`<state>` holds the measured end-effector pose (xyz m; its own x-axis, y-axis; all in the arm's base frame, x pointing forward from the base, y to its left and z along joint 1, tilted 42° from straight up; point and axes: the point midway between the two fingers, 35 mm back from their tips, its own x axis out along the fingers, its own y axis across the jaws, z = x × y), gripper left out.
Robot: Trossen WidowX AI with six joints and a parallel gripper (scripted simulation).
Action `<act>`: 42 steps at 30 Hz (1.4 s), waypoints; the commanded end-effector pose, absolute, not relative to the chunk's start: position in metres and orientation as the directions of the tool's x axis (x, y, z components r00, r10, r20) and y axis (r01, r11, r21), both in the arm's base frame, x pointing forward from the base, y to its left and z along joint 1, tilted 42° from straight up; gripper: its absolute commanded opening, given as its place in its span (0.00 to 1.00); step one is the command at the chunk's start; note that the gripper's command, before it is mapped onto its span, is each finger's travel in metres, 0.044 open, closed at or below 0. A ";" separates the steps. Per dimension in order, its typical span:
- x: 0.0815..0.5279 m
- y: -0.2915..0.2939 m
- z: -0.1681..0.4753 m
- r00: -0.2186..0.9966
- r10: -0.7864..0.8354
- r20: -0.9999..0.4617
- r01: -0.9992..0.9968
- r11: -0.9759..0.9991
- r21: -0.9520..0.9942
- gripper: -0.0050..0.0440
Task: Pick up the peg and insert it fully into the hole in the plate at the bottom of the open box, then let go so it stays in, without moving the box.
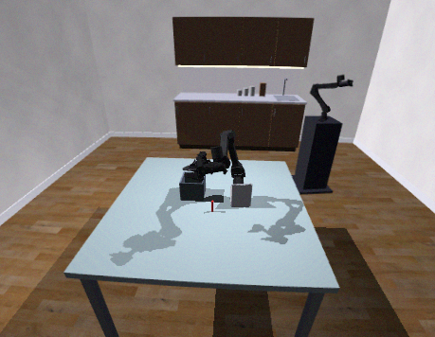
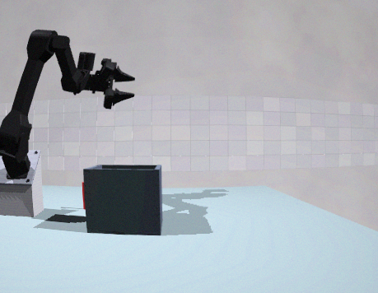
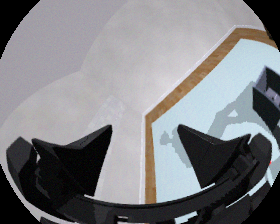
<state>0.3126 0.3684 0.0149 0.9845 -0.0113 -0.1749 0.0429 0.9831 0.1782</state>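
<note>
Nothing of the task looks done yet. The small red upright peg [image 1: 212, 205] stands on the pale blue surface [image 1: 149, 265] near the frame centre in the top view, between the dark open-topped box [image 2: 123, 199] and the grey arm base [image 1: 241, 195]. The black tool [image 2: 124, 86], wide open and empty, hangs high above the box at upper left in the exterior view. Picking, inserting and releasing all remain.
</note>
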 end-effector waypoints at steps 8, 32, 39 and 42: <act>0.313 0.368 0.015 0.985 -0.011 -0.175 0.043 0.983 0.178 0.92; 0.313 0.299 -0.047 0.814 -0.114 -0.570 0.260 0.948 0.182 1.00; 0.296 0.258 -0.063 0.674 -0.225 -0.703 0.422 0.899 0.117 1.00; 0.284 0.235 -0.067 0.590 -0.289 -0.754 0.510 0.857 0.071 1.00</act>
